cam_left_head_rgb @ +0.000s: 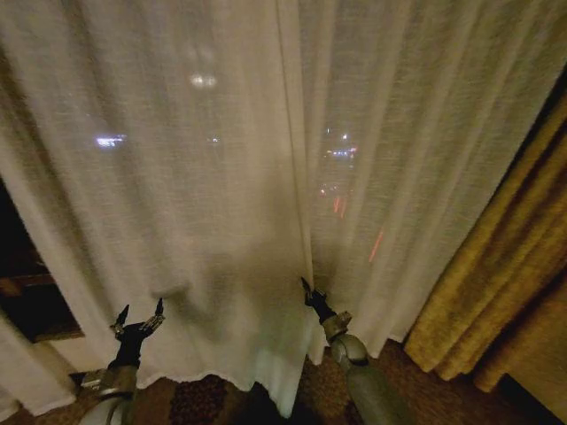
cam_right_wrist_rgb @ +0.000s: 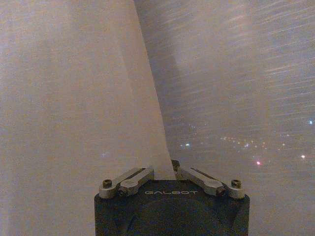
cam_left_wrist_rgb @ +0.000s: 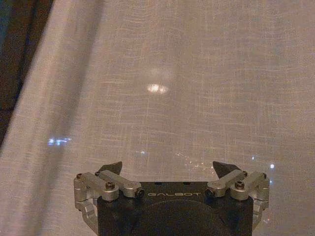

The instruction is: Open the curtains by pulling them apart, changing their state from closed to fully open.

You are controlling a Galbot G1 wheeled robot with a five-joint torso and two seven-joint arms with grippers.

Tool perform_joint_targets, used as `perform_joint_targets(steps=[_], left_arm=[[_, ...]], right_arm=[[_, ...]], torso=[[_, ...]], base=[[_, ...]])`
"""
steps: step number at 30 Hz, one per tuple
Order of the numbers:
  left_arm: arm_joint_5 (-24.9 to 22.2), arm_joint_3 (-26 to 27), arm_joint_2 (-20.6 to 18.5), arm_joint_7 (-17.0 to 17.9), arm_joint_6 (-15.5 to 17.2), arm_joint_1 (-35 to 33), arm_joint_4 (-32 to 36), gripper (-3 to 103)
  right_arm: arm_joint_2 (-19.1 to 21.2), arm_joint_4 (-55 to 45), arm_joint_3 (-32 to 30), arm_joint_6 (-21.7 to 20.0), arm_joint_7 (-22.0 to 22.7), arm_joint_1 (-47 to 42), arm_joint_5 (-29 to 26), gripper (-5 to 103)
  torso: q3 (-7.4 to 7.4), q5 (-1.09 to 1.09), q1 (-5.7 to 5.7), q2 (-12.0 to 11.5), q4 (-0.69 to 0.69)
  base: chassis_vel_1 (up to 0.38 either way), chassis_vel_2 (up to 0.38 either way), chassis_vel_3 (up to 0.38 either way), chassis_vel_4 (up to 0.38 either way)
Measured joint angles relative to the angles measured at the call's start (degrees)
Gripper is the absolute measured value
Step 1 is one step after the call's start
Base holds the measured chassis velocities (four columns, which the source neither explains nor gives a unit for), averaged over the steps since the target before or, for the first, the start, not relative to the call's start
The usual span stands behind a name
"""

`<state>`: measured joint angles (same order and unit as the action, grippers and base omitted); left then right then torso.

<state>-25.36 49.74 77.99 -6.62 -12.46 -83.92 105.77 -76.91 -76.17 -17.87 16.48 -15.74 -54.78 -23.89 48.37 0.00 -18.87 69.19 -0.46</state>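
Curtains: sheer cream-white panels, pleated, hung across most of the head view from 9 to 2 o'clock, hems just above the patterned floor. The two panels met at a vertical edge near centre, running from 12 down to 6 o'clock. City lights showed through the weave as small white, blue and red spots. State: closed at the middle seam.

Left gripper: at 7 o'clock in the head view, pointed up at the left panel, just in front of the fabric. Fingers spread wide, dark tips apart, nothing between them. In the left wrist view the left gripper faced the cloth with both tips clear of it; whether they touched the fabric could not be told.

Right gripper: at 6 o'clock in the head view, at the seam where the panels met. In the right wrist view the right gripper had its fingers drawn in on a fold of curtain edge, which rose from between them.

Golden-yellow drape: thick, opaque, bunched at 4 o'clock, beside the right panel.

Dark gap: at 8 o'clock, beyond the left panel's outer edge.
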Motion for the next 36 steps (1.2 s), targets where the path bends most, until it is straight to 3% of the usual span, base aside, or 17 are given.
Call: perform_joint_targets(steps=[22, 36], left_arm=[[0.0, 0.0, 0.0, 0.0, 0.0, 0.0, 0.0, 100], [0.0, 0.0, 0.0, 0.0, 0.0, 0.0, 0.0, 100]], right_arm=[[0.6, -0.7, -0.3, 0.0, -0.8, 0.1, 0.0, 0], [-0.4, -1.0, 0.1, 2.8, 0.1, -0.4, 1.9, 0]], torso=[[0.00, -0.01, -0.01, 0.0, 0.00], [0.02, 0.02, -0.02, 0.0, -0.03]], base=[[-0.351, -0.354, 0.355, 0.360], [-0.277, -0.271, 0.271, 0.274]])
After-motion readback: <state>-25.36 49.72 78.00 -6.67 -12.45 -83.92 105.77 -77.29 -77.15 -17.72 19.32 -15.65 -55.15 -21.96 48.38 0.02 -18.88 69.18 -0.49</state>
